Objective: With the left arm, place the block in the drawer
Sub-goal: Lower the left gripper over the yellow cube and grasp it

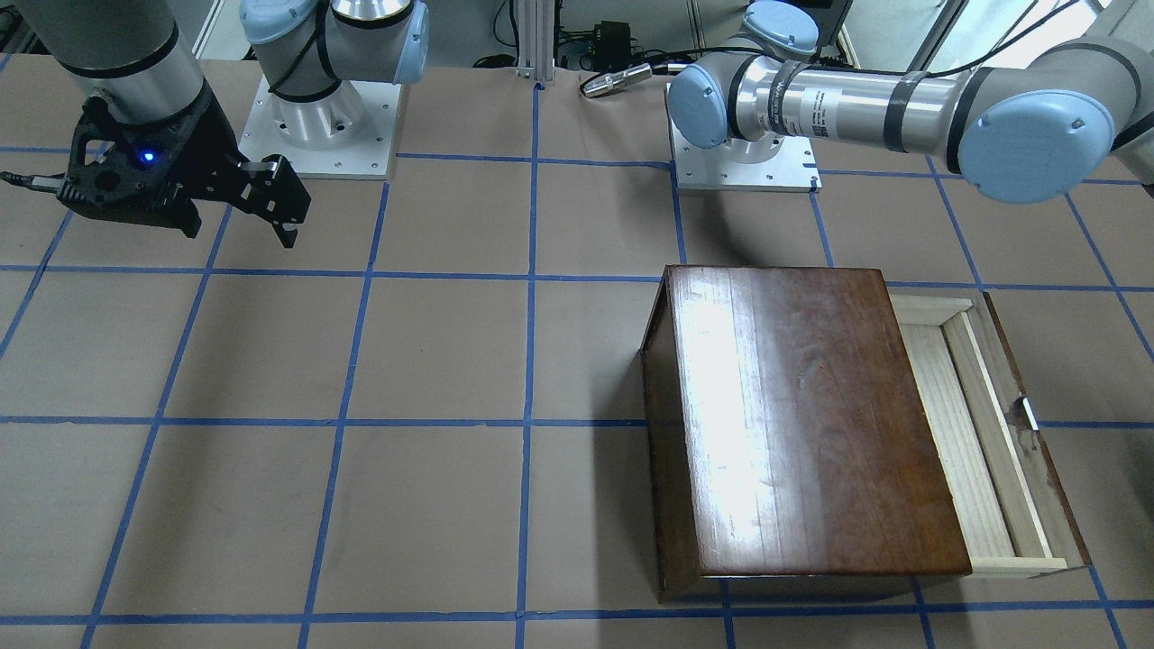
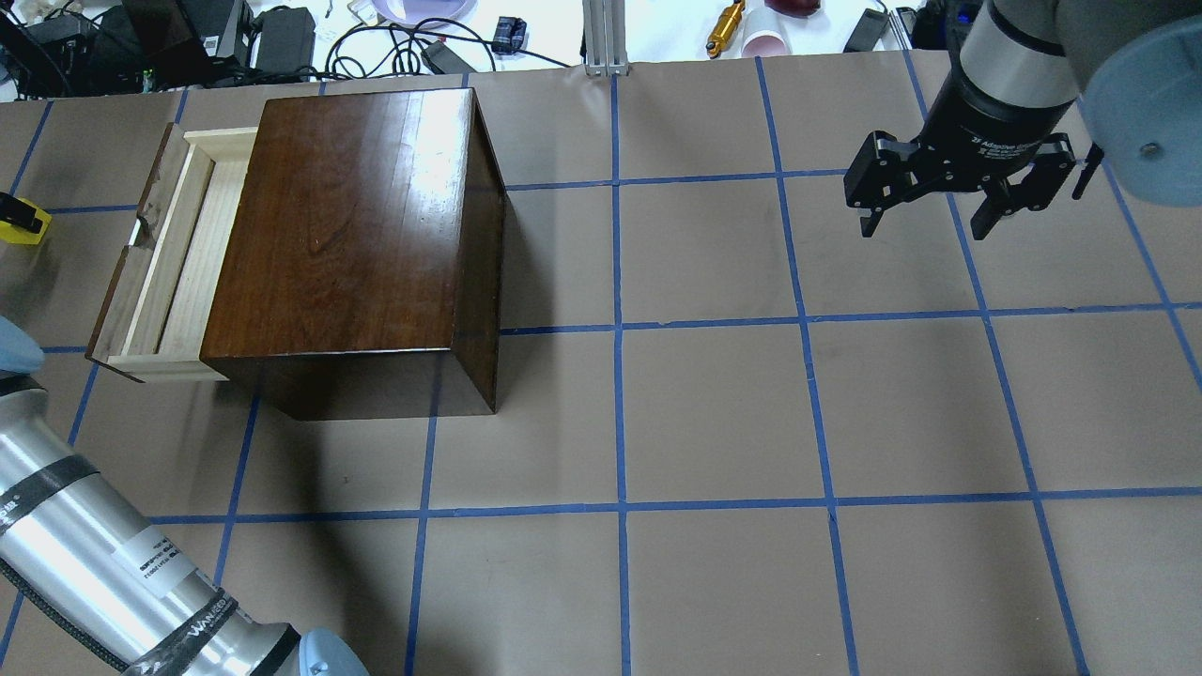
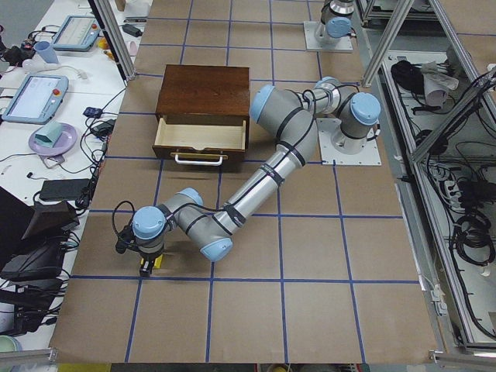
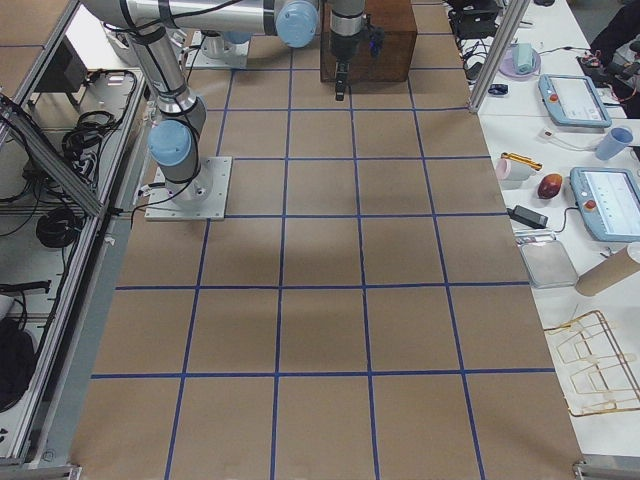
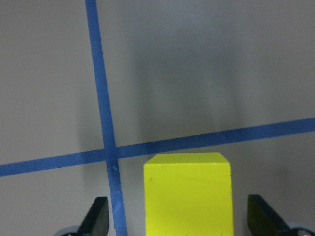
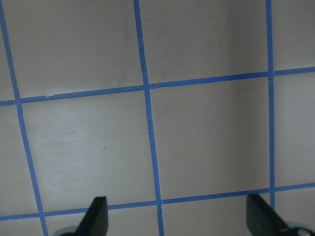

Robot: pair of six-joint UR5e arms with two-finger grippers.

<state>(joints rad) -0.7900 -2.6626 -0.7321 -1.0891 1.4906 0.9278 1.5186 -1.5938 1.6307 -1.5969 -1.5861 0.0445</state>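
Block (image 5: 187, 194): yellow cube, bottom centre of the left wrist view, just right of and below a crossing of blue tape lines (image 5: 101, 98). It seems to sit on the brown-paper table (image 2: 714, 413); contact cannot be confirmed.

Left gripper (image 5: 179, 219): straddles the block. One black fingertip shows on each side of the cube with table visible in both gaps, so the jaws are spread and not touching it. In the exterior left view this gripper (image 3: 145, 260) hangs at the lower left of the frame, pointing down, with the cube under it.

Overhead view, left to right:
- Far left edge, mid-height: a sliver of yellow, the block, near the drawer front but apart from it.
- Lower left corner: left arm (image 2: 94, 563), a silver tube running off the frame.
- Upper left: drawer (image 2: 178, 253), pulled out leftward from the box (image 2: 347, 216), with its pale wood floor showing. The box is glossy dark brown with glare on its top.
- Upper right: right gripper (image 2: 925, 225), above the table and well apart from the box. Its fingers (image 2: 869, 221) are spread with nothing between them. The right wrist view shows only the tape grid below.

Exterior left view: the drawer's metal handle (image 3: 200, 159) faces the camera. The block lies well apart from it, toward the lower left of the frame.
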